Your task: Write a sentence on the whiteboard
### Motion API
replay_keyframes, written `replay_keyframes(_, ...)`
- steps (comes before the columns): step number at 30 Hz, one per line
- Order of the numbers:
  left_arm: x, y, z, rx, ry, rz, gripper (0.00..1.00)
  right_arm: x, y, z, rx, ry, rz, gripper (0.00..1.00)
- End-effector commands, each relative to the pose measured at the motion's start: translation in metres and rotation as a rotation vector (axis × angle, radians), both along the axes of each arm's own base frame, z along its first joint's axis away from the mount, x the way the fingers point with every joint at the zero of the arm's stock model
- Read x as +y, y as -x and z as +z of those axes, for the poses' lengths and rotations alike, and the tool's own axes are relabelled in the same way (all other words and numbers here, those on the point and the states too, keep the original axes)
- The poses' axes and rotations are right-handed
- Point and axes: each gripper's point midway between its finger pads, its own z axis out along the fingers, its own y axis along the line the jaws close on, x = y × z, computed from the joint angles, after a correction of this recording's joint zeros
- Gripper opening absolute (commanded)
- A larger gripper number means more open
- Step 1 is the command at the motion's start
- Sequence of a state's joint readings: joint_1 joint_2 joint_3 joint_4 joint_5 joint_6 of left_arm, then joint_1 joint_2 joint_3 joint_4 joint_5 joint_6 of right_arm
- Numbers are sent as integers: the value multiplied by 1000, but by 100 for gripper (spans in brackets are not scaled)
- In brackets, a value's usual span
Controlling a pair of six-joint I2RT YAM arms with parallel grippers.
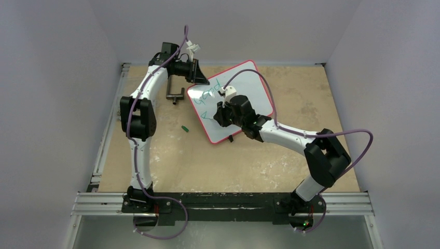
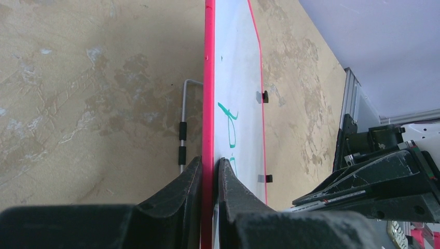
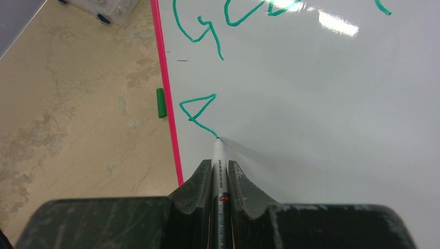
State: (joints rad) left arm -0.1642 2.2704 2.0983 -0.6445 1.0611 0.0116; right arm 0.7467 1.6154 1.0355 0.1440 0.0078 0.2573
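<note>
The whiteboard, white with a thin red frame, lies slanted on the table. My left gripper is shut on its far left edge; the left wrist view shows the jaws pinching the red frame. My right gripper is shut on a marker, whose tip touches the board. The sentence is green handwriting: one word on the upper line and a triangular stroke below it, ending at the marker tip. From above, my right gripper sits over the board's near left part.
A green marker cap lies on the table left of the board, also in the right wrist view. A metal stand sits by the board's far left corner. Two black clip feet line the board's near edge. Walls enclose the table.
</note>
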Motion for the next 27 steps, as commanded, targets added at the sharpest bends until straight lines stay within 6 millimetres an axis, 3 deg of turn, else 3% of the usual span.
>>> replay_keyframes(1, -6, 5, 28, -116, -3, -26, 0, 6, -4, 57, -70, -96, 2, 0)
replay_keyframes(4, -6, 5, 29, -116, -3, -27, 0, 12, -6, 79, -95, -147, 12, 0)
replay_keyframes(7, -6, 5, 29, -118, -2, -28, 0, 14, -13, 85, -108, -155, -7, 0)
replay_keyframes(18, -6, 6, 30, -121, 0, -29, 0, 16, -33, 71, -87, -141, -72, 0)
replay_keyframes(27, -6, 6, 32, -124, 1, -29, 0, 12, -39, 57, -64, -119, -102, 0)
